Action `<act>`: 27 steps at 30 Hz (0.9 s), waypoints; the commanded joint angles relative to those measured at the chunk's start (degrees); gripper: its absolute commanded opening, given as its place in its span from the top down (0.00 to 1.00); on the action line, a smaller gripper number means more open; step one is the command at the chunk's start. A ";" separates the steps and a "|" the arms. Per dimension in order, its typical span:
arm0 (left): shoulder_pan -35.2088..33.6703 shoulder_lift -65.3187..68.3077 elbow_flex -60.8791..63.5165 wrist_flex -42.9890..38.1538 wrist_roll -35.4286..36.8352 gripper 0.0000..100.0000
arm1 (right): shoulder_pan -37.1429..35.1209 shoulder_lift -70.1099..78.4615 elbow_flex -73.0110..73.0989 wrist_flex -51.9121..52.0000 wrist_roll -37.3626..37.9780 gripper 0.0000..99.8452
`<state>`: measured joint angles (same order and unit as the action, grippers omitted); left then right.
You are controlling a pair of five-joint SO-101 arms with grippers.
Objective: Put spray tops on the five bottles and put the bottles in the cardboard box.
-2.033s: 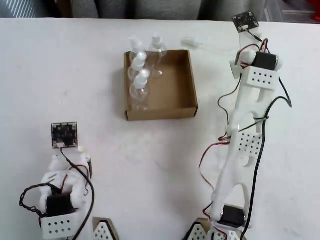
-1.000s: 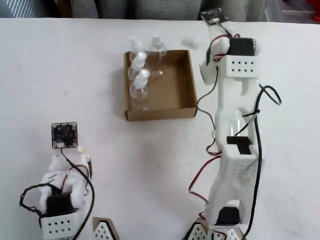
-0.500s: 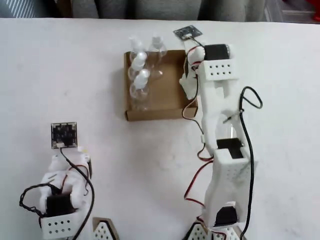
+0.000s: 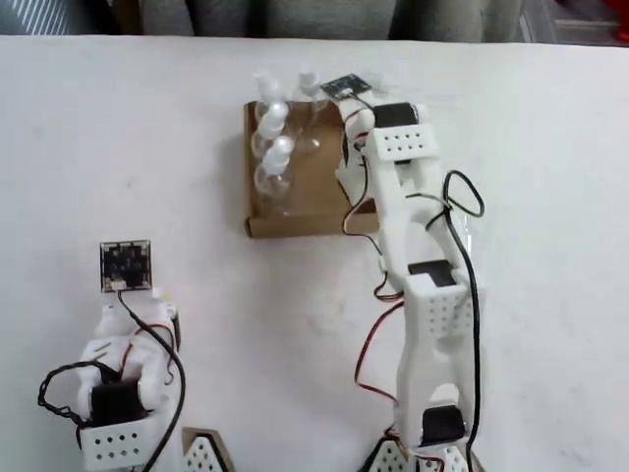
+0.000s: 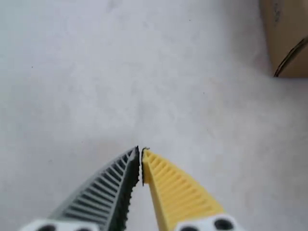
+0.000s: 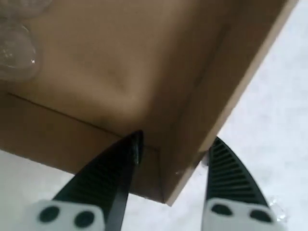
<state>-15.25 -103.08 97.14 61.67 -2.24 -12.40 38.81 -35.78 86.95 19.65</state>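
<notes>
Right hand [image 6: 176, 139]: fingers apart, astride a side wall of the box [image 4: 314, 225], one finger inside, one outside; grips nothing. Left hand [image 5: 141, 155]: closed tight, empty, over the worktop [image 4: 147, 147]. Bottles [image 4: 276, 157] with spray tops cluster at the box's far left corner.

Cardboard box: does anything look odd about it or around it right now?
Yes. The right tool is open and straddles a wall of the cardboard box near a corner, one finger inside and one outside. It holds nothing, and the bottles lie along the box's other side.
</notes>
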 commanded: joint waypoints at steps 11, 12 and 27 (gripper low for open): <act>-0.40 0.04 -0.09 0.18 0.09 0.98 | -3.74 0.92 -0.97 -0.13 -0.35 0.94; -0.40 0.04 -0.09 0.18 0.09 0.98 | -3.74 0.92 -0.97 -0.13 -0.35 0.92; -0.40 0.04 -0.09 0.18 0.09 0.98 | -3.65 0.13 -1.05 -0.04 0.09 0.78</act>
<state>-15.25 -103.08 97.14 61.67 -2.24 -16.18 40.57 -35.78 86.95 19.65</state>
